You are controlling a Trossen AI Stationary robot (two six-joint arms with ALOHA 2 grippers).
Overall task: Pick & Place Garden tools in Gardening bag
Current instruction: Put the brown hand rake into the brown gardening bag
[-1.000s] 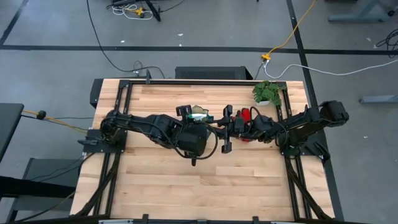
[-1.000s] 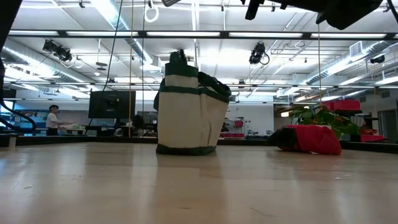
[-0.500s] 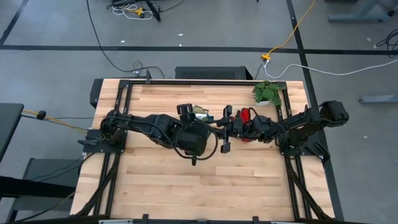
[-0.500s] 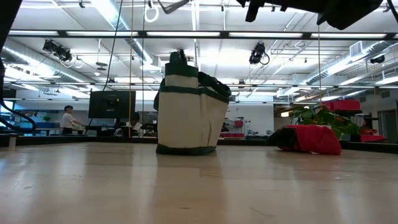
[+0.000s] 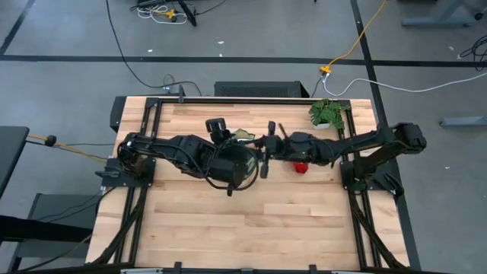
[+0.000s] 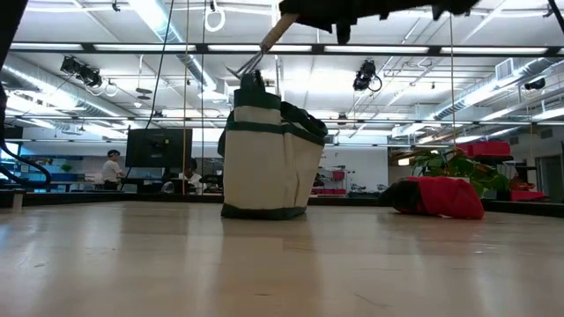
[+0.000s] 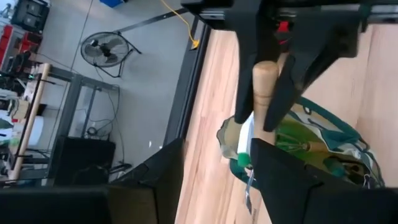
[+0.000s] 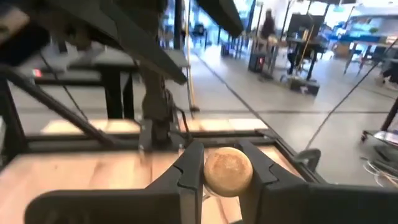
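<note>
The beige gardening bag (image 6: 269, 158) with green trim stands upright on the table; the left wrist view looks down into its open top (image 7: 336, 143), where tools lie. My right gripper (image 5: 266, 148) hovers above it, shut on a wooden-handled rake (image 6: 263, 46) whose metal tines (image 6: 240, 69) hang just over the bag's top. My left gripper (image 7: 217, 149) stands open beside the bag with nothing between its fingers. The red-and-black gloves (image 6: 436, 195) lie on the table to the bag's right. My right gripper pinches the rake's wooden handle near its rounded free end (image 8: 227, 169) between its two fingers (image 7: 249, 68). The handle runs roughly along the fingers. The rake is lifted clear and slants down from the gripper, tines lowest, above the bag's opening.
A small leafy potted plant (image 5: 327, 113) stands at the table's far right corner, behind the gloves (image 5: 301, 166). Bare wood table (image 5: 228, 228) stretches along the near side. People show in the room beyond the table (image 6: 112, 167).
My right gripper has moved a little down and toward the table's left, carrying the rake, which now slants down above the bag's top. My left gripper has drawn back a little toward the far left.
</note>
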